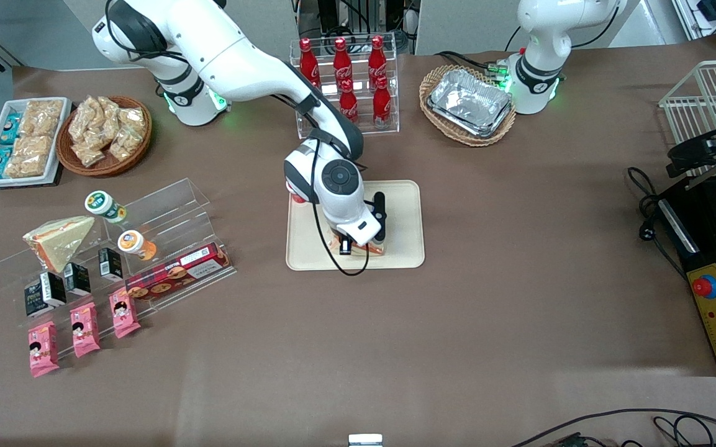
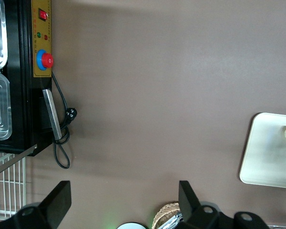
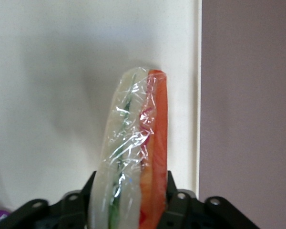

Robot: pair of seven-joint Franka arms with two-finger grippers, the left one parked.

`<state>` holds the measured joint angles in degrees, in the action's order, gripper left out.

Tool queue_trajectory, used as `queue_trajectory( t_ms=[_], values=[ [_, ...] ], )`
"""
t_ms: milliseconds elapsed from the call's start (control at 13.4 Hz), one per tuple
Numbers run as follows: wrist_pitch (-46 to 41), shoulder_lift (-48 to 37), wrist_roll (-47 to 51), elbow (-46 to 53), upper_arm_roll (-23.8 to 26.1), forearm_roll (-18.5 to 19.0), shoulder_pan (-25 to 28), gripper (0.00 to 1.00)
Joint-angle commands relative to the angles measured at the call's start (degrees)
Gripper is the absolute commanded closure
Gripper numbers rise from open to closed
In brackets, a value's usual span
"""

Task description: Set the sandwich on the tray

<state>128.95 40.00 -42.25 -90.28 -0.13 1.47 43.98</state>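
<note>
The cream-beige tray (image 1: 404, 205) lies at the table's middle; it also shows in the left wrist view (image 2: 267, 162). My right gripper (image 1: 362, 246) is low over the part of the tray nearest the front camera, opening to let go of the sandwich (image 1: 375, 249). In the right wrist view the gripper (image 3: 129, 190) is letting go of the wrapped wedge (image 3: 136, 138) on edge between its black fingers (image 3: 172, 193), with pale bread, green and orange-red filling showing. The wedge points at the tray (image 3: 47, 95) close to its rim. I cannot tell whether it touches the tray.
A second wrapped wedge (image 1: 59, 239) lies on the clear acrylic shelf (image 1: 165, 205) with snack packets, toward the working arm's end. A cola bottle rack (image 1: 345, 81) and a wicker basket of foil trays (image 1: 466, 102) stand farther from the camera than the tray.
</note>
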Motion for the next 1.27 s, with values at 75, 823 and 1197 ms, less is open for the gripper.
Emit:
queue_trajectory(
  t_ms=[75, 823, 1197],
  values=[
    [0.96, -0.7, 0.5, -0.07, -0.49, 0.64, 0.14, 0.0],
    [-18.8, -19.58, 12.26, 0.54, -0.49, -6.84, -14.52, 0.0],
    [-27.42, -28.12, 19.66, 0.63, -0.58, -6.75, -24.35, 0.0]
  ],
)
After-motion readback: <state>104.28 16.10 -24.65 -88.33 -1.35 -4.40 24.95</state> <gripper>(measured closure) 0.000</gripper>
